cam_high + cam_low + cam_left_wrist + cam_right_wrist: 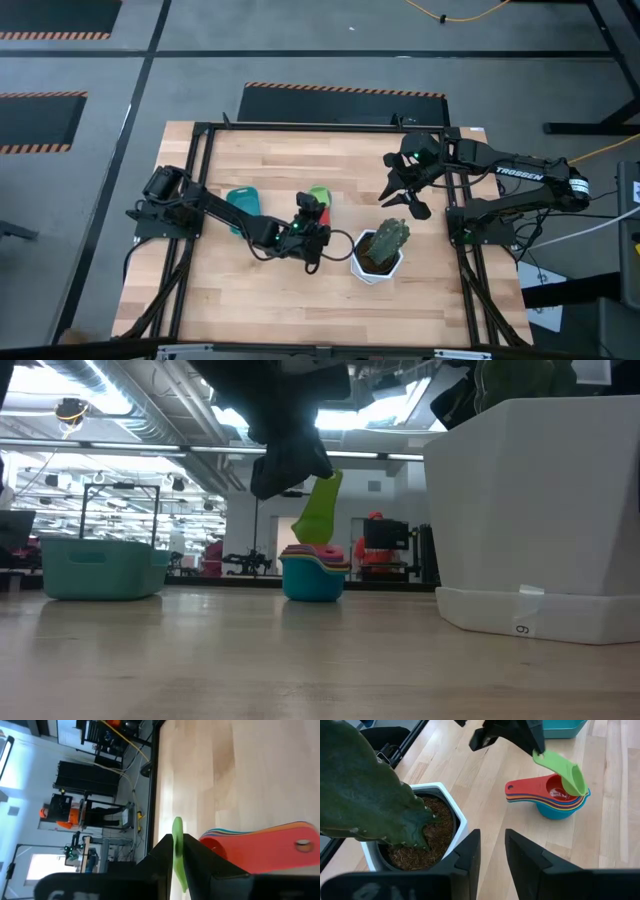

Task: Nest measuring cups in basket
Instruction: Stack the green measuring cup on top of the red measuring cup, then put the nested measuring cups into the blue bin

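My left gripper point(312, 208) is at mid-table, shut on a green measuring cup point(572, 780). The cup's bowl hangs tilted over a stack of nested cups point(313, 572), red point(555, 787) on top and blue at the bottom, which stands on the table. Whether the green bowl touches the stack, I cannot tell. The teal basket point(243, 204) sits on the table to the left of the stack. My right gripper point(492, 852) is open and raised near the table's right side, beside the plant, touching nothing. My left gripper pinches the green cup's flat handle point(177, 832) edge-on between its two fingers point(200, 857). It comes from above, slanting down point(290, 465). The cup hangs tilted below the fingers, bowl point(320, 510) lowest, over the red cup.
A white hexagonal pot point(376, 262) with a green cactus point(365, 795) stands right of the stack, close to both grippers. In the low view the pot point(540, 510) fills the right side. Bare wood lies toward the near edge point(300, 310).
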You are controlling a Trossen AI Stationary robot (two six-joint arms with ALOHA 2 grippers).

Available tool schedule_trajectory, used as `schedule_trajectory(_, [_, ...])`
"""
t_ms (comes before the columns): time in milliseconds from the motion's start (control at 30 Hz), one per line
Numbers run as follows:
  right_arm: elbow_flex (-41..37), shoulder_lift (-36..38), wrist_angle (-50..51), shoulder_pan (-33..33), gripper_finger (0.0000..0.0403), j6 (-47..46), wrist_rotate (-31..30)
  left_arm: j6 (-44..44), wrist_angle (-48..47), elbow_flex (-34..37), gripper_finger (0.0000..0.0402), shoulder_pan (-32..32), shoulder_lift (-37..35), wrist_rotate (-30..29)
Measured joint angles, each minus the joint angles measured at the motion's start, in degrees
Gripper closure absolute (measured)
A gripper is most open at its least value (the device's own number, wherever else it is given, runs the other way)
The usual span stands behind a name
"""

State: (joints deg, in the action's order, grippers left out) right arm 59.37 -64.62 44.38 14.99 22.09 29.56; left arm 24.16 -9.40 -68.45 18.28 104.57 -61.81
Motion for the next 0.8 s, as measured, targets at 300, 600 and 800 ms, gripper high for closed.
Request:
schedule_trajectory(300, [0.00, 0.00, 0.02, 0.00, 0.0308, 0.00, 0.00, -0.07, -0.01, 0.00, 0.0369, 2.09, 0.00, 0.01])
schedule_trajectory(600, [0.00, 0.00, 0.04, -0.01, 0.0308, -1.99, 0.02, -0.22, -0.05, 0.00, 0.0369, 2.38, 0.01, 0.00])
schedule_trajectory(800, [0.00, 0.00, 0.04, -0.01, 0.0308, -2.54, 0.04, -7.41, -0.03, 0.00, 0.0369, 2.79, 0.01, 4.06])
